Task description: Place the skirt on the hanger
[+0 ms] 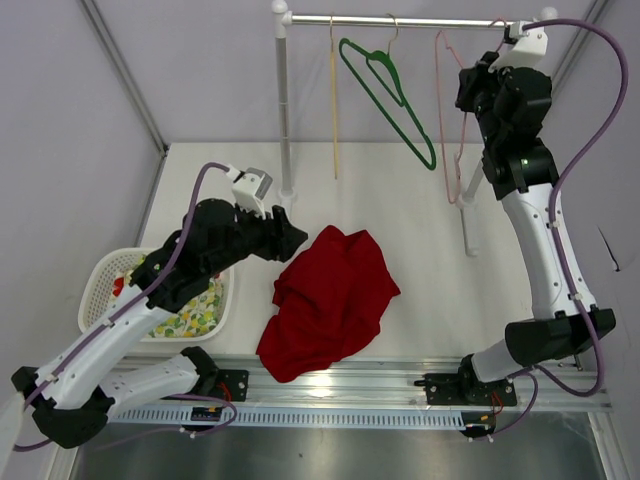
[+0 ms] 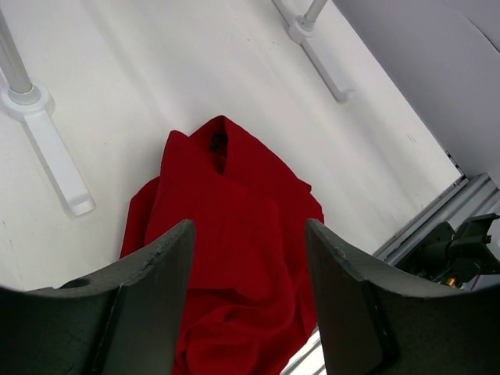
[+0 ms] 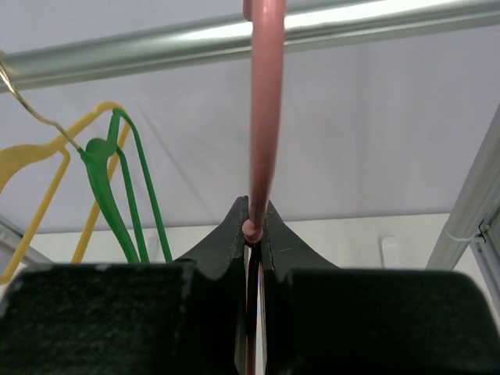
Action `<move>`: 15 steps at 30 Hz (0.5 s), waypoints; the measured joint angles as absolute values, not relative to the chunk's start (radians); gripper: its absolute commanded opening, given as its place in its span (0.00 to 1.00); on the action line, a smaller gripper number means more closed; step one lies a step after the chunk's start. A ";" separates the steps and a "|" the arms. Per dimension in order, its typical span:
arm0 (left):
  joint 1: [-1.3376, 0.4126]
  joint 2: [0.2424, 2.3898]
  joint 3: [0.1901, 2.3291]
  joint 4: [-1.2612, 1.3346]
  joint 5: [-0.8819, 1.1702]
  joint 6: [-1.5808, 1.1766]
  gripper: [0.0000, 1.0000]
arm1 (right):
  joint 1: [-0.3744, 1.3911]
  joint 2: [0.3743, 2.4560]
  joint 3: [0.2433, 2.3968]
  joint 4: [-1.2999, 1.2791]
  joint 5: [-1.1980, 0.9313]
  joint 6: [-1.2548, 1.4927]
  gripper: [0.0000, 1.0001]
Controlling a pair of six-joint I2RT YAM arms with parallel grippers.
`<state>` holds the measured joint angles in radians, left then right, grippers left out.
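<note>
The deep-red skirt [image 1: 329,300] lies crumpled on the white table near the front edge; it fills the middle of the left wrist view [image 2: 226,258]. My left gripper [image 1: 298,238] is open and empty, high above the skirt's upper left edge; in its own view [image 2: 248,234] the jaws stand wide apart over the fabric. The pale pink hanger [image 1: 452,120] hangs from the rail at the back right. My right gripper [image 1: 470,85] is raised beside it and shut on the hanger's thin wire [image 3: 262,117] just below the rail.
A metal rail [image 1: 400,20] on white posts [image 1: 284,110] crosses the back. A green hanger [image 1: 390,95] and a yellow hanger [image 1: 333,100] hang on it, left of the pink one. A white basket [image 1: 100,275] with floral cloth sits at the left.
</note>
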<state>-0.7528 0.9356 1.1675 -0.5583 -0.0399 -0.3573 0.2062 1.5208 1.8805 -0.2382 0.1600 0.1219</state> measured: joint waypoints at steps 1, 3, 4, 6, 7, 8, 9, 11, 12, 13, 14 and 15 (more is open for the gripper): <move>-0.751 0.938 1.164 -0.551 -0.036 -0.357 0.64 | 0.205 1.507 1.864 -0.245 0.156 0.123 0.00; -0.749 0.943 1.158 -0.541 -0.017 -0.357 0.64 | 0.202 1.467 1.816 -0.262 0.151 0.127 0.00; -0.748 0.945 1.155 -0.537 -0.009 -0.357 0.64 | 0.200 1.444 1.784 -0.267 0.149 0.131 0.00; -0.748 0.948 1.145 -0.526 0.008 -0.358 0.64 | 0.196 1.390 1.718 -0.288 0.146 0.145 0.00; -0.748 0.950 1.140 -0.521 0.016 -0.358 0.63 | 0.190 1.356 1.679 -0.296 0.139 0.156 0.00; -0.748 0.951 1.134 -0.516 0.027 -0.358 0.63 | 0.183 1.317 1.637 -0.303 0.131 0.169 0.00; -0.748 0.952 1.127 -0.508 0.035 -0.358 0.63 | 0.174 1.280 1.600 -0.324 0.121 0.186 0.00; -0.748 0.954 1.113 -0.494 0.056 -0.362 0.63 | 0.157 1.212 1.546 -0.365 0.098 0.209 0.00; -0.747 0.955 1.102 -0.481 0.069 -0.366 0.63 | 0.149 1.174 1.517 -0.385 0.088 0.220 0.00; -0.747 0.956 1.093 -0.473 0.081 -0.369 0.62 | 0.142 1.137 1.489 -0.409 0.080 0.233 0.00; -0.747 0.958 1.081 -0.463 0.094 -0.374 0.62 | 0.140 1.102 1.467 -0.431 0.074 0.243 0.00; -0.747 0.963 1.070 -0.451 0.111 -0.381 0.62 | 0.140 1.068 1.443 -0.453 0.068 0.256 0.00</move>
<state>-0.7467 0.9627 1.0702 -0.4515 0.1108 -0.3813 0.1398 1.0679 1.4433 -0.4534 0.0681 0.2562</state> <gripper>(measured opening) 0.625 0.077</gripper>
